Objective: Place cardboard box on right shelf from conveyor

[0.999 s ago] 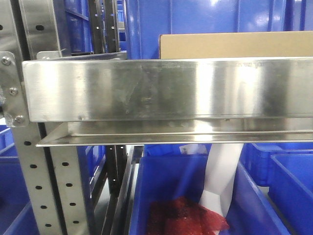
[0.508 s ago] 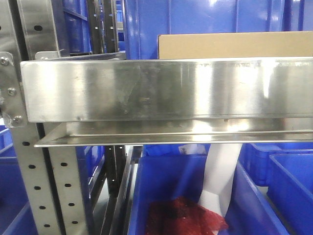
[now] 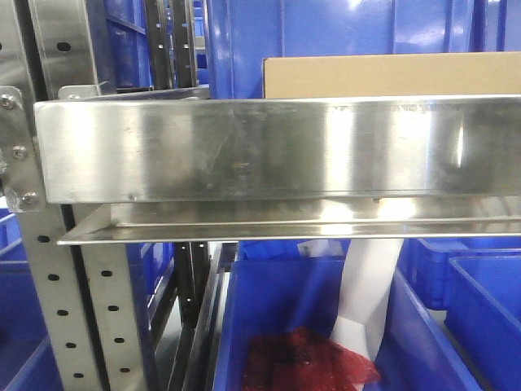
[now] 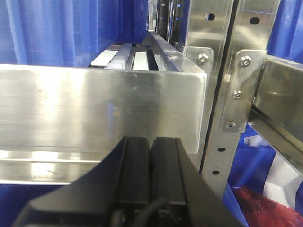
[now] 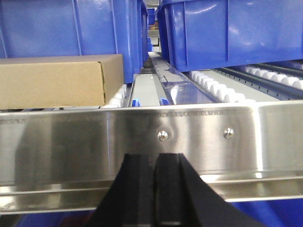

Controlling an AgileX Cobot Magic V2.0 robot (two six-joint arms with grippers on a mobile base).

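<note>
The cardboard box lies on the right shelf, behind its shiny steel front rail; only its upper part shows over the rail. The right wrist view has the box at the left, resting on white rollers behind the rail. My right gripper hangs shut and empty in front of that rail, apart from the box. My left gripper is shut and empty before another steel rail, left of the grey upright. The conveyor rollers are in view.
Blue plastic bins stand on the rollers behind and right of the box. Below the shelf a blue bin holds red mesh and a white sheet. Perforated grey uprights stand at the left, bolted to the rail.
The front view has shifted a few pixels to the left since a second ago. The box has stayed in place on the shelf.
</note>
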